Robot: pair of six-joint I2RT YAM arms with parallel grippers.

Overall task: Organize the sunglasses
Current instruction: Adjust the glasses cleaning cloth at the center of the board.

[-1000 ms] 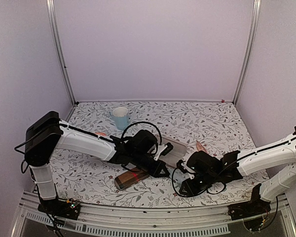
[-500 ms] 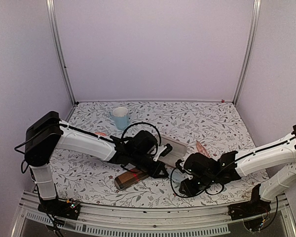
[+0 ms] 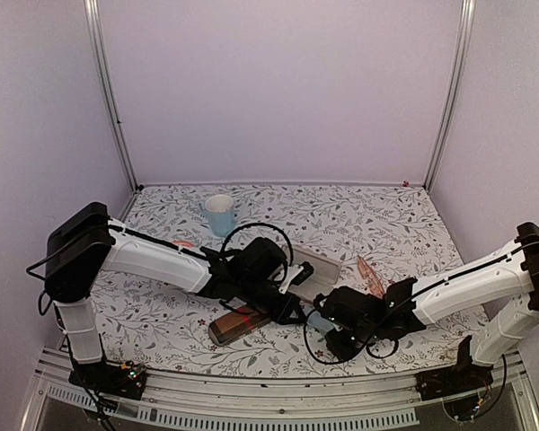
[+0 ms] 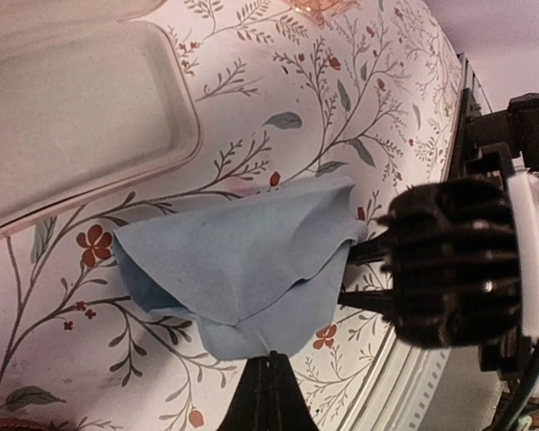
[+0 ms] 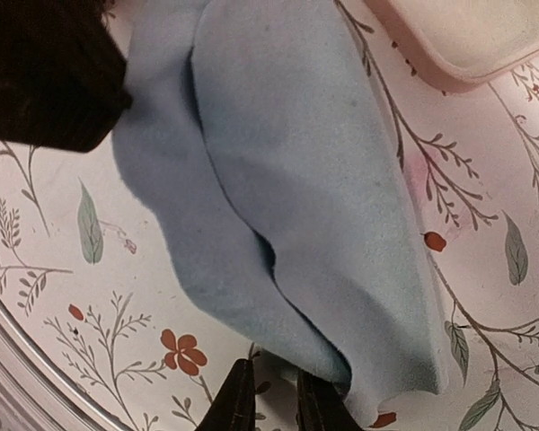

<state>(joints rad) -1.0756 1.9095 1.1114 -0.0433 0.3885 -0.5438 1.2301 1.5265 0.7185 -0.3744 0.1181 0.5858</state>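
The left gripper [image 4: 269, 373] is clenched on one edge of a folded blue cloth [image 4: 242, 260], which is spread on the floral table [image 3: 153, 323]. The right gripper [image 5: 271, 384] is held at the cloth's opposite edge, its jaws parted by a narrow gap. The pale pinkish-tan sunglasses [image 3: 370, 272] are laid on the table just right of the pink case [image 3: 328, 269], apart from both grippers.

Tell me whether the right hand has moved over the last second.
Yes. The right hand has slid left, closer to the brown case, which stays put in the top view.
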